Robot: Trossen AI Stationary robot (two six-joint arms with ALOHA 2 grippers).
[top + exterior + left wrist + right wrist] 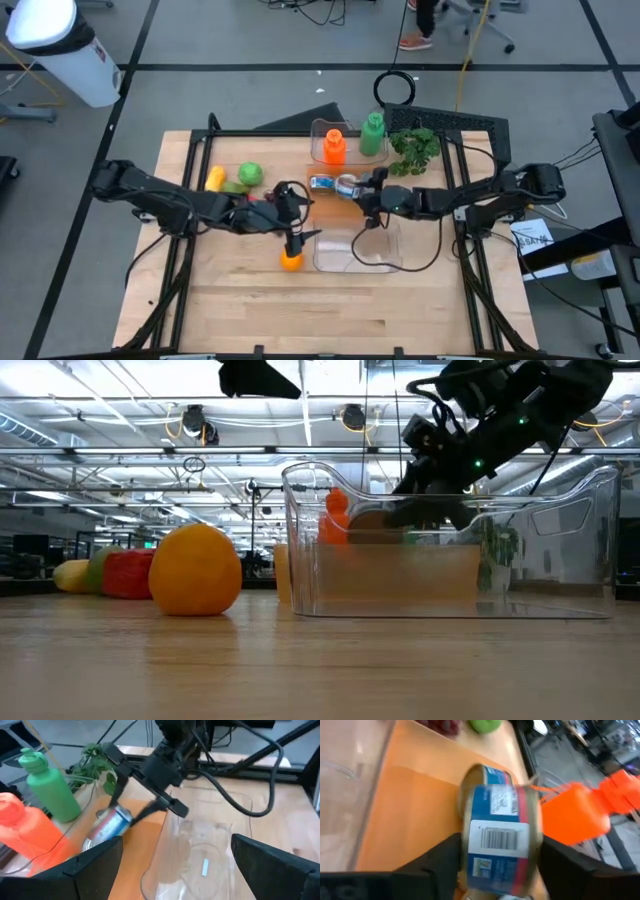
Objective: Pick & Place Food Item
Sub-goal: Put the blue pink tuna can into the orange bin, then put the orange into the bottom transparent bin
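Blue-and-red tin (pixel 499 847) with barcode label sits gripped in right claw (pixel 497 865); left claw (pixel 175 870) gapes empty.

Pale wooden worktop (pixel 330 300) on a grey floor (pixel 200 40) marked with dark lines. A white bin (pixel 65 50) stands at one far corner; cables (pixel 320 10) trail across the floor. Overhead, ceiling trusses (pixel 130 450) carry hanging lamps (pixel 195 422).

- High view looks straight down; low view sits level behind your clear bin (pixel 450 540).
- Right wrist view is close on the can (pixel 500 840) between its fingers; your left wrist view shares it.
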